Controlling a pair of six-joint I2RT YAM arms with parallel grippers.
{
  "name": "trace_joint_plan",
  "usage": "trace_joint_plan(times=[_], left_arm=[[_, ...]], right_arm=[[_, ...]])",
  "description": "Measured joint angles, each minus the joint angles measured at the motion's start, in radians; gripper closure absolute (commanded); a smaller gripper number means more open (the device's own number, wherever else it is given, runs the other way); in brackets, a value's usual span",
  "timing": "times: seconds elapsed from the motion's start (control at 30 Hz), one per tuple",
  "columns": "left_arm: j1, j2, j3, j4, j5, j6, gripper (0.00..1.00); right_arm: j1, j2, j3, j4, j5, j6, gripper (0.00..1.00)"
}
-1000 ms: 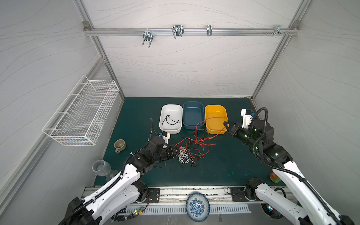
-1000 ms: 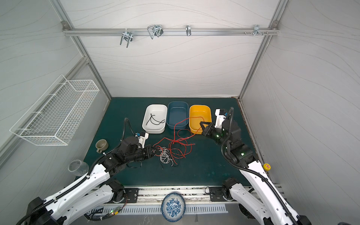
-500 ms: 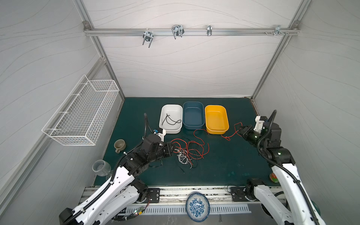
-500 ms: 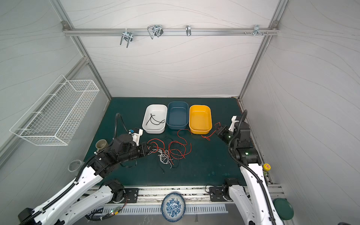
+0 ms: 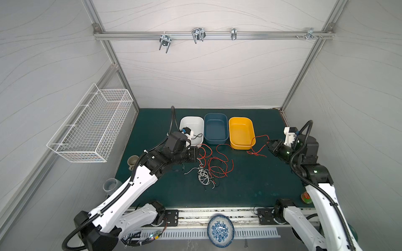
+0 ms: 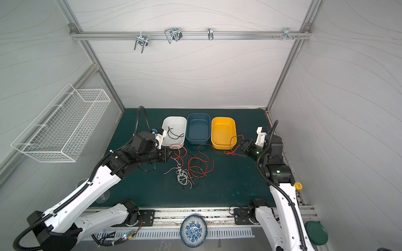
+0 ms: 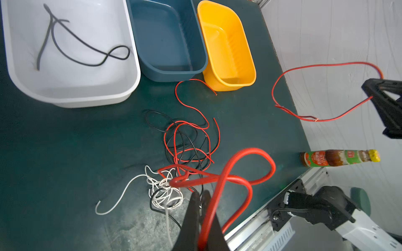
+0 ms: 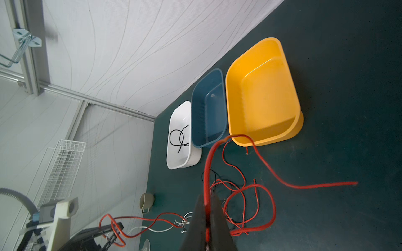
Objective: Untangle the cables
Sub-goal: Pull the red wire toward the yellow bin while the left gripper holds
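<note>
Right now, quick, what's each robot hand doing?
The left gripper is shut on a tangled red cable.
The right gripper is shut on a loose red cable.

Illumination in both top views is bright, even and diffuse, so the dark mat (image 5: 250,184) carries only faint, soft-edged shadows. Straight frame members stay practically straight in the top views and in both wrist views. Depth of field is limited close to the wrist lenses: the red cable loop (image 7: 254,150) and the red cable strand (image 8: 206,173) render thick and blurred, and the yellow tray (image 8: 272,139) shows a mild glare streak.
</note>
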Motion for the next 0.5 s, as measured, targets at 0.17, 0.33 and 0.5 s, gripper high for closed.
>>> trace_joint_plan(times=[0.17,0.33,0.5], left_arm=[[0.0,0.078,0.061,-0.022,-0.009,0.061,1.0],[0.0,0.102,0.058,-0.019,-0.022,0.095,1.0],[0.0,0.05,-0.019,0.035,-0.058,0.119,1.0]], right_arm=[[0.0,0.052,0.039,0.005,-0.053,-0.021,1.0],[0.0,0.113,0.076,0.026,-0.083,-0.024,1.0],[0.001,0.177,0.116,0.055,-0.087,-0.028,1.0]])
